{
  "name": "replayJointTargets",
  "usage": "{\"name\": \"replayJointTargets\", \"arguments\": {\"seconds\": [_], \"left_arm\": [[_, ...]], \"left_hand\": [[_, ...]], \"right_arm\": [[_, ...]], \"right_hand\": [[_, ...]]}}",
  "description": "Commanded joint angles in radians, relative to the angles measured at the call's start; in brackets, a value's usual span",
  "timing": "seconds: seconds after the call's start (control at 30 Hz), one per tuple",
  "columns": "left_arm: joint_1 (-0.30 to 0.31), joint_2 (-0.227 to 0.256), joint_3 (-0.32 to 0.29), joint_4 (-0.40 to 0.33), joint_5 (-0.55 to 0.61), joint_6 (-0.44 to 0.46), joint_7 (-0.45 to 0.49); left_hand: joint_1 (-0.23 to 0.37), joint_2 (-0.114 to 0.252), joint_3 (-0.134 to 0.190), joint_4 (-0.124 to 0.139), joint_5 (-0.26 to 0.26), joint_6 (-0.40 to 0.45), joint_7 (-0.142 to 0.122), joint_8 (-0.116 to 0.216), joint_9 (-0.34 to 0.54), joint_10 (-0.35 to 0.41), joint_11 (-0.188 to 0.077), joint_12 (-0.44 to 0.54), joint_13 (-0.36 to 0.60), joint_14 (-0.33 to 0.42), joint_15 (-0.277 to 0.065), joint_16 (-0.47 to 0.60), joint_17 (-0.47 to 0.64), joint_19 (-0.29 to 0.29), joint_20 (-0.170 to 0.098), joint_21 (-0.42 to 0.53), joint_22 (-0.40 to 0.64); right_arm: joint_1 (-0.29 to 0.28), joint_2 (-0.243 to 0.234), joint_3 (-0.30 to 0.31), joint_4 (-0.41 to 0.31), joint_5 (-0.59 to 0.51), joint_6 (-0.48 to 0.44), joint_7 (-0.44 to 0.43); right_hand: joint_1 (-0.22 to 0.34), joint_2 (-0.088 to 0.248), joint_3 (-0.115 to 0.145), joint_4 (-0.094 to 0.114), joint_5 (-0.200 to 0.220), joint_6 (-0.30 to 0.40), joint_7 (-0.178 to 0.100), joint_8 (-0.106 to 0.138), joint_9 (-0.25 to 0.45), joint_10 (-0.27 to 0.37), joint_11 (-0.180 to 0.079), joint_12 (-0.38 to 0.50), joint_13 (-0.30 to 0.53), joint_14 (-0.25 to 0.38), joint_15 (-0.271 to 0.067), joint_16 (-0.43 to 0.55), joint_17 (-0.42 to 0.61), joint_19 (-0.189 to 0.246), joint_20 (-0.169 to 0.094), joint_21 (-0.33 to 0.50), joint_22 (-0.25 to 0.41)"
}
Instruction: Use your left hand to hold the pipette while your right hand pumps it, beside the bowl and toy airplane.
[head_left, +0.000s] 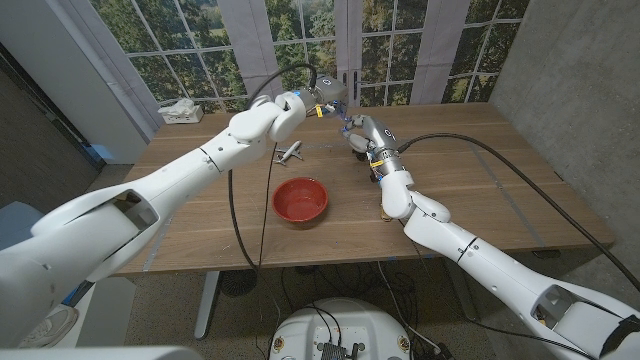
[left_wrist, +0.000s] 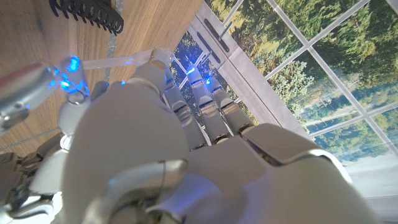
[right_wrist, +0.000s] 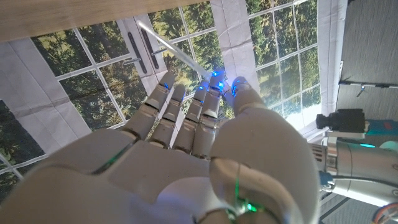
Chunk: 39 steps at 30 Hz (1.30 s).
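A clear plastic pipette (left_wrist: 115, 61) is held above the far middle of the table, between my two hands. My left hand (head_left: 322, 100) grips its tube, fingers nearly straight. My right hand (head_left: 358, 133) meets it from the right and pinches the bulb end (left_wrist: 71, 73), which glows blue from the fingertip lights. In the right wrist view the thin tube (right_wrist: 171, 48) sticks out past my right hand (right_wrist: 205, 118). The red bowl (head_left: 300, 200) sits on the table nearer me. The small white toy airplane (head_left: 289, 154) lies between the bowl and the hands.
A tissue box (head_left: 180, 112) stands at the table's far left corner. Black cables (head_left: 480, 150) run across the right side of the wooden table (head_left: 480, 200) and down the left arm. Windows stand behind the far edge.
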Motion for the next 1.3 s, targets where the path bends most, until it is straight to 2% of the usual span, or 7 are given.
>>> {"name": "replayJointTargets", "arguments": {"seconds": [0.03, 0.13, 0.3, 0.6, 0.8, 1.13, 1.3], "left_arm": [[-0.043, -0.013, 0.030, -0.002, 0.019, 0.027, -0.133], [-0.050, -0.017, 0.036, 0.002, 0.022, 0.029, -0.152], [-0.056, -0.022, 0.033, 0.004, 0.004, 0.021, -0.162], [-0.061, -0.024, 0.018, 0.004, -0.043, 0.012, -0.167], [-0.070, -0.031, 0.016, 0.018, -0.073, 0.001, -0.169], [-0.089, -0.039, 0.027, 0.042, -0.089, -0.012, -0.158], [-0.095, -0.042, 0.031, 0.053, -0.099, -0.016, -0.157]], "left_hand": [[0.016, -0.003, 0.004, -0.001, 0.004, 0.008, 0.007, 0.008, 0.005, 0.061, -0.050, 0.014, 0.036, 0.012, -0.160, 0.004, 0.003, 0.003, -0.010, 0.002, 0.001], [0.020, -0.006, 0.004, -0.002, 0.004, 0.010, 0.009, 0.009, 0.005, 0.062, -0.050, 0.015, 0.039, 0.015, -0.160, 0.004, 0.003, 0.002, -0.010, 0.001, 0.001], [0.022, -0.008, 0.004, -0.001, 0.005, 0.011, 0.009, 0.009, 0.005, 0.063, -0.049, 0.016, 0.041, 0.017, -0.160, 0.005, 0.003, 0.001, -0.010, 0.001, 0.001], [0.026, -0.012, 0.003, 0.000, 0.006, 0.010, 0.010, 0.010, 0.007, 0.062, -0.048, 0.016, 0.044, 0.021, -0.161, 0.005, 0.003, 0.003, -0.010, 0.002, 0.002], [0.027, -0.013, 0.003, 0.000, 0.006, 0.008, 0.012, 0.009, 0.008, 0.061, -0.048, 0.016, 0.047, 0.022, -0.160, 0.004, 0.004, 0.003, -0.010, 0.002, 0.002], [0.031, -0.015, 0.002, 0.002, 0.008, 0.007, 0.013, 0.009, 0.009, 0.061, -0.047, 0.016, 0.052, 0.026, -0.160, 0.004, 0.004, 0.003, -0.010, 0.002, 0.002], [0.032, -0.016, 0.002, 0.003, 0.008, 0.006, 0.012, 0.009, 0.010, 0.060, -0.047, 0.016, 0.053, 0.027, -0.161, 0.003, 0.004, 0.003, -0.009, 0.002, 0.002]], "right_arm": [[-0.032, 0.012, 0.039, 0.025, 0.021, 0.080, -0.097], [-0.035, 0.013, 0.041, 0.028, 0.014, 0.086, -0.112], [-0.037, 0.015, 0.041, 0.003, 0.006, 0.017, -0.083], [-0.022, 0.012, 0.024, -0.034, 0.006, -0.096, -0.007], [-0.009, 0.007, 0.010, -0.053, 0.008, -0.150, 0.036], [0.017, 0.001, -0.013, -0.051, 0.014, -0.172, 0.074], [0.023, 0.010, -0.020, -0.032, 0.004, -0.166, 0.048]], "right_hand": [[-0.038, -0.007, -0.025, 0.006, 0.009, -0.075, 0.000, -0.027, 0.010, -0.064, 0.008, -0.019, 0.014, 0.006, -0.099, 0.008, 0.010, 0.000, 0.014, 0.008, 0.004], [-0.040, -0.010, -0.029, 0.005, 0.009, -0.092, 0.000, -0.032, 0.012, -0.072, 0.008, -0.021, 0.016, 0.006, -0.097, 0.009, 0.011, 0.001, 0.016, 0.009, 0.004], [-0.045, -0.016, -0.035, 0.002, 0.008, -0.098, -0.001, -0.033, 0.015, -0.078, 0.009, -0.022, 0.019, 0.006, -0.091, 0.009, 0.012, 0.004, 0.019, 0.010, 0.004], [-0.077, -0.034, -0.057, 0.003, -0.003, -0.027, 0.021, -0.008, 0.014, -0.109, 0.016, -0.026, 0.028, -0.046, -0.068, -0.014, 0.014, -0.022, 0.040, -0.001, 0.004], [-0.088, -0.042, -0.066, 0.002, -0.008, -0.037, 0.022, -0.017, 0.010, -0.141, 0.018, -0.035, 0.027, -0.079, -0.051, -0.030, 0.013, -0.043, 0.050, -0.011, 0.003], [-0.089, -0.045, -0.068, -0.002, -0.007, -0.026, 0.019, -0.018, 0.008, -0.130, 0.015, -0.028, 0.026, -0.093, -0.049, -0.039, 0.011, -0.046, 0.052, -0.014, 0.002], [-0.080, -0.042, -0.065, -0.009, -0.006, -0.009, 0.013, -0.014, 0.006, -0.120, 0.011, -0.023, 0.025, -0.089, -0.054, -0.039, 0.009, -0.044, 0.048, -0.014, 0.002]]}}
